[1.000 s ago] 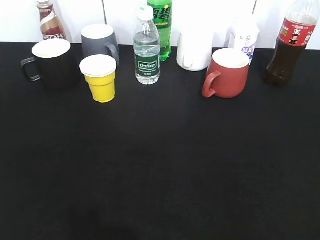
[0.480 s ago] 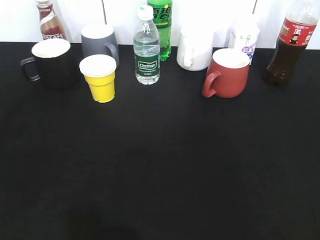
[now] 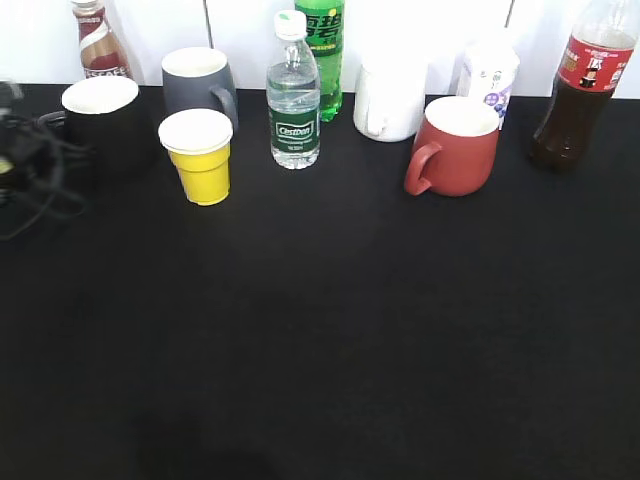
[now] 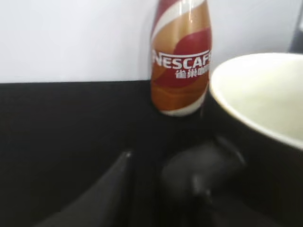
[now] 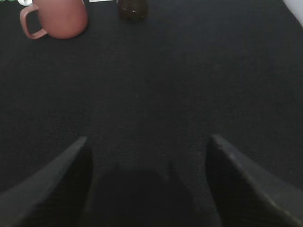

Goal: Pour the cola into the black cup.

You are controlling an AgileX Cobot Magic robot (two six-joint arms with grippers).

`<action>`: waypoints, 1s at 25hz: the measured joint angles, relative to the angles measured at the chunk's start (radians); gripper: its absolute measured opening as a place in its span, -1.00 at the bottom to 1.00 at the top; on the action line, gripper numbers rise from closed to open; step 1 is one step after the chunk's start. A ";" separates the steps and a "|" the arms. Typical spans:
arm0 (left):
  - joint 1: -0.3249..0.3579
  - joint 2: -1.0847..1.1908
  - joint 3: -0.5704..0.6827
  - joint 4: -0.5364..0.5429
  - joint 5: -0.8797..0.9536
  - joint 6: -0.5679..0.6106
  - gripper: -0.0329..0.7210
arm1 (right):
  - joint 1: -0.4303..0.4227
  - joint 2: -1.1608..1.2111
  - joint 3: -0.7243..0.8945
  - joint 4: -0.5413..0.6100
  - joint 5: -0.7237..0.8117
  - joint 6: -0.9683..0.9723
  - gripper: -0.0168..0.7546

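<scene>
The cola (image 3: 585, 85) stands at the far right back of the table; its dark base shows at the top of the right wrist view (image 5: 132, 8). The black cup (image 3: 100, 120) stands at the far left back. My left gripper (image 3: 25, 165) is a blur just left of the cup and covers its handle. In the left wrist view the cup (image 4: 260, 104) fills the right side. Its blurred handle (image 4: 208, 165) lies just right of my one clear finger, and the left gripper (image 4: 161, 170) is closing. My right gripper (image 5: 149, 146) is open and empty over bare table.
A brown-and-white coffee bottle (image 3: 100, 45) stands behind the black cup. Along the back are a grey mug (image 3: 198, 85), a yellow cup (image 3: 200, 155), a water bottle (image 3: 293, 95), a green bottle (image 3: 322, 50), a white mug (image 3: 388, 100) and a dark red mug (image 3: 455, 145).
My left gripper has come into the exterior view at the far left, beside the black cup's handle. Nothing else has moved.
</scene>
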 joint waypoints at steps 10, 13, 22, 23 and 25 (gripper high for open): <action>0.001 -0.045 0.041 0.025 -0.038 0.005 -0.72 | 0.000 0.000 0.000 0.000 0.000 0.000 0.51; 0.001 -0.245 0.188 0.032 -0.039 0.010 -0.73 | 0.000 0.000 0.000 0.000 0.000 0.000 0.51; -0.216 -0.849 0.485 0.045 0.166 -0.020 -0.74 | 0.000 0.000 -0.001 0.000 -0.005 0.004 0.51; -0.247 -0.849 0.485 0.044 0.178 -0.020 -0.74 | 0.000 0.014 -0.010 0.000 -0.026 0.006 0.51; -0.303 -0.849 0.485 0.045 0.190 -0.020 -0.74 | 0.000 0.097 -0.006 -0.004 -0.225 0.007 0.51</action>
